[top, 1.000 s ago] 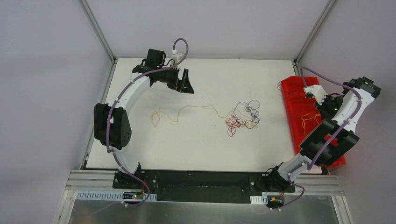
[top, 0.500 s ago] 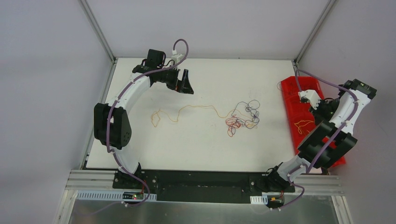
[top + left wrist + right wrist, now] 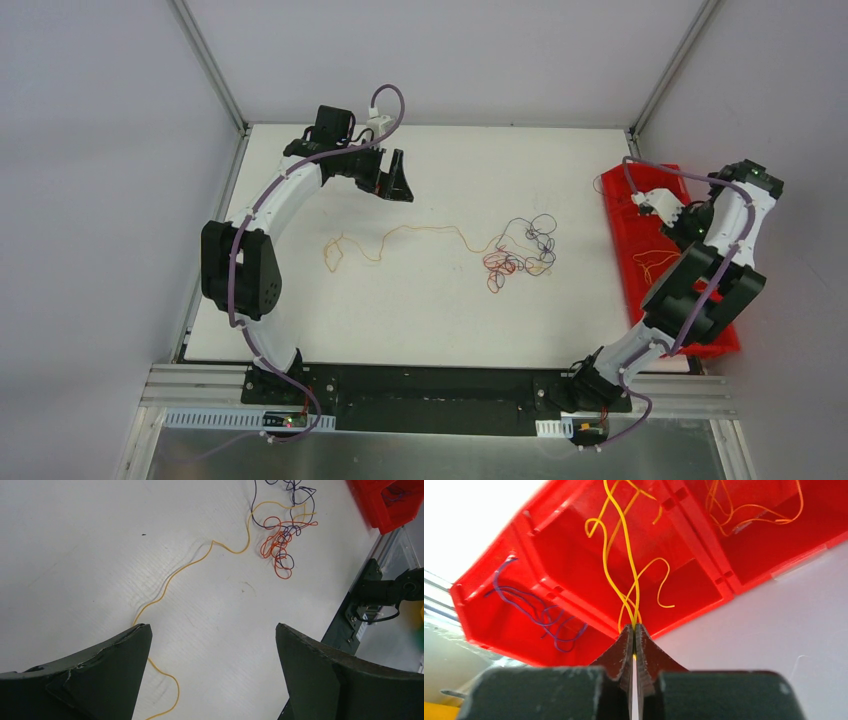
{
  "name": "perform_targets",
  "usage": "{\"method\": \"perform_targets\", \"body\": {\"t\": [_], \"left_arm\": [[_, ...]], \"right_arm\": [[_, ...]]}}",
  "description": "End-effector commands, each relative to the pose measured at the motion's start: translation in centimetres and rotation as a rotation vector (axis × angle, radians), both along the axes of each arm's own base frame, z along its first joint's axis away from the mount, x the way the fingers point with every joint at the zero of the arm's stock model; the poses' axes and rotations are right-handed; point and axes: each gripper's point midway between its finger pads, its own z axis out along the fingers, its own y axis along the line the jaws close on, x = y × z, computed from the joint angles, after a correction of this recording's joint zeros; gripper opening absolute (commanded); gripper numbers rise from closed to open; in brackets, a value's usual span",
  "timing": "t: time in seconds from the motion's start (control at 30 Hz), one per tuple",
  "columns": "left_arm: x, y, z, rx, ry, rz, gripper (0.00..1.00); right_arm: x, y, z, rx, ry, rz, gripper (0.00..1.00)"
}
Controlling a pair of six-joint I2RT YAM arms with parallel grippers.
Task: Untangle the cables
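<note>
A: Jaws first, from above. The left gripper [image 3: 398, 186] hangs spread wide and empty over the far left of the table [image 3: 440, 320]. The other arm reaches over the red bin [image 3: 618, 200], and I cannot make out its fingers from here.

B: And the cables?

A: A knot [image 3: 518, 252] of red, dark and yellow wires lies mid-table. One orange strand [image 3: 400, 232] trails left from it.

B: Left wrist view?

A: The fingers are far apart with nothing between them. The orange strand runs along the table beneath them and on to the knot.

B: Right wrist?

A: The right gripper [image 3: 634, 630] is pinched tight on a yellow cable [image 3: 621, 545], which curls away into the bin's middle compartment. A purple cable [image 3: 539, 615] lies in the compartment to one side, and orange wire [image 3: 749, 510] in the one on the other.

B: How will they handle?

A: Feather-light, limp yet springy, I'd judge, and thin enough to slip from a loose pinch. I'd take a free end or an outer loop of the knot, not its middle. A gentle pull should keep the neighbours from dragging along.
</note>
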Motion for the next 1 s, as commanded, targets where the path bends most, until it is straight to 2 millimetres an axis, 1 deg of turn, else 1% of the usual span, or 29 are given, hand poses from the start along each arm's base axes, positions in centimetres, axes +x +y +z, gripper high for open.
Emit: {"method": "perform_targets", "body": {"t": [0.0, 0.07, 0.13, 0.17, 0.27, 0.3, 0.37, 0.47, 0.57, 0.67, 0.73, 0.8, 0.87, 0.93, 0.97], "left_arm": [[0.4, 0.3, 0.5, 0.033, -0.041, 0.004, 0.99], [0.5, 0.5, 0.4, 0.044, -0.048, 0.007, 0.99], [0.4, 0.6, 0.3, 0.053, -0.053, 0.005, 0.99], [0.4, 0.7, 0.3, 0.058, -0.055, 0.006, 0.99], [0.5, 1.1, 0.1, 0.070, -0.057, 0.010, 0.99], [0.4, 1.2, 0.0, 0.071, -0.054, 0.011, 0.99], [0.4, 1.5, 0.0, 0.069, -0.047, 0.015, 0.99], [0.4, 2.0, -0.1, 0.076, -0.041, 0.022, 0.99], [0.5, 2.7, -0.1, 0.076, -0.031, 0.033, 0.99], [0.6, 3.6, -0.2, 0.071, -0.016, 0.045, 0.99], [0.8, 4.1, -0.7, 0.098, -0.017, 0.044, 0.99], [1.0, 4.9, -1.6, 0.158, -0.016, 0.047, 0.99], [1.3, 5.8, -2.9, 0.222, -0.014, 0.048, 0.99], [1.5, 6.7, -4.3, 0.285, 0.002, 0.042, 0.97], [1.6, 7.0, -4.9, 0.315, 0.016, 0.038, 0.96]], "right_arm": [[1.0, -3.1, 0.1, -0.214, 0.054, -0.067, 0.00], [1.1, -3.5, -0.4, -0.251, 0.077, -0.075, 0.00], [1.1, -3.8, -0.5, -0.282, 0.097, -0.085, 0.04], [1.2, -3.7, -0.5, -0.286, 0.097, -0.088, 0.09], [1.5, -2.9, 0.0, -0.269, 0.073, -0.093, 0.32], [1.6, -2.6, 0.3, -0.267, 0.059, -0.098, 0.39], [1.8, -1.7, 1.0, -0.243, 0.034, -0.096, 0.47], [1.7, 0.2, 2.5, -0.189, 0.004, -0.098, 0.55], [2.0, 2.3, 4.6, -0.134, -0.052, -0.102, 0.63], [2.3, 5.6, 6.8, -0.020, -0.114, -0.112, 0.70], [2.6, 8.2, 8.2, 0.074, -0.149, -0.148, 0.73], [3.3, 11.8, 9.3, 0.207, -0.181, -0.204, 0.77], [4.0, 15.3, 9.9, 0.307, -0.174, -0.261, 0.78], [4.7, 18.8, 9.7, 0.396, -0.142, -0.305, 0.78], [5.0, 20.9, 9.5, 0.440, -0.115, -0.331, 0.78]]}}
